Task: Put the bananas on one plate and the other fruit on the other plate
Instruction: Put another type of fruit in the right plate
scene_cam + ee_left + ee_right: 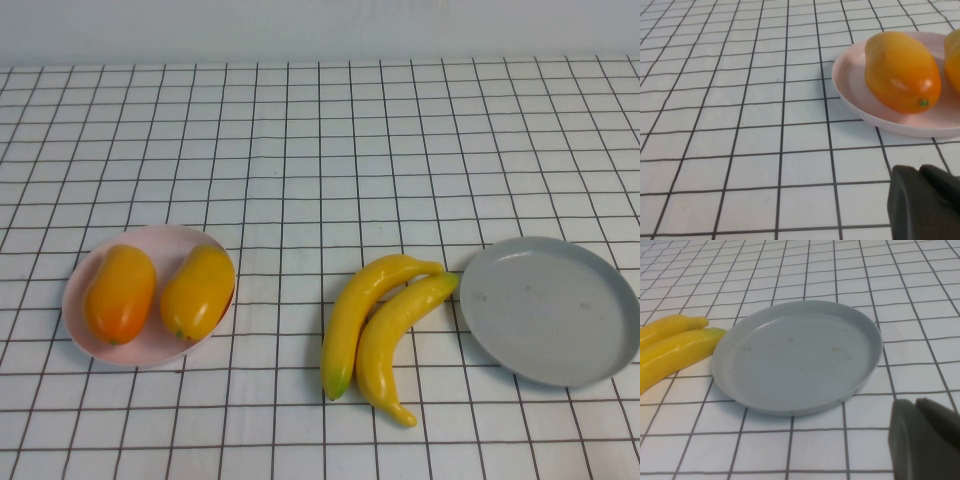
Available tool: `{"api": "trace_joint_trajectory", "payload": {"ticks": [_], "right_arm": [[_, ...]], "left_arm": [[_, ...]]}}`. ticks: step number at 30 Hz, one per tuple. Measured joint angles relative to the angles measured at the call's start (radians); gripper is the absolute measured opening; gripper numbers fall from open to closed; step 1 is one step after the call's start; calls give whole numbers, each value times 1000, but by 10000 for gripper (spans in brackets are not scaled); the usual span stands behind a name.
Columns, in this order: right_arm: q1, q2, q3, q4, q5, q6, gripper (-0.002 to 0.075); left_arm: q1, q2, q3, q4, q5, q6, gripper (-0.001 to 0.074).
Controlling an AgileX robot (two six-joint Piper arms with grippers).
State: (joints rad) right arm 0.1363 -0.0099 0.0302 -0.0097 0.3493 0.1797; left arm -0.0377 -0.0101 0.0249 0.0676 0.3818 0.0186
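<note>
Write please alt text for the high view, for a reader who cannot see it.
Two orange-yellow fruits lie on a pink plate at left; two bananas lie on the checked table beside an empty grey plate at right. Neither gripper appears in this view.

no readable text, labels, brands, numbers or signs appear on anything in these views.

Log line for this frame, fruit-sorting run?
mangoes: both on pink plate | bananas: on table beside grey plate | left end effector: near pink plate | right end effector: near grey plate
</note>
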Motion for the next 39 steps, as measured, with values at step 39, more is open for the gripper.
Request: {"api": "trace_joint_trajectory", "payload": {"ticks": [39], "right_arm": [[0, 0, 1, 1115, -312, 0, -16]], "left_arm": [[0, 0, 0, -52, 0, 2, -4]]}}
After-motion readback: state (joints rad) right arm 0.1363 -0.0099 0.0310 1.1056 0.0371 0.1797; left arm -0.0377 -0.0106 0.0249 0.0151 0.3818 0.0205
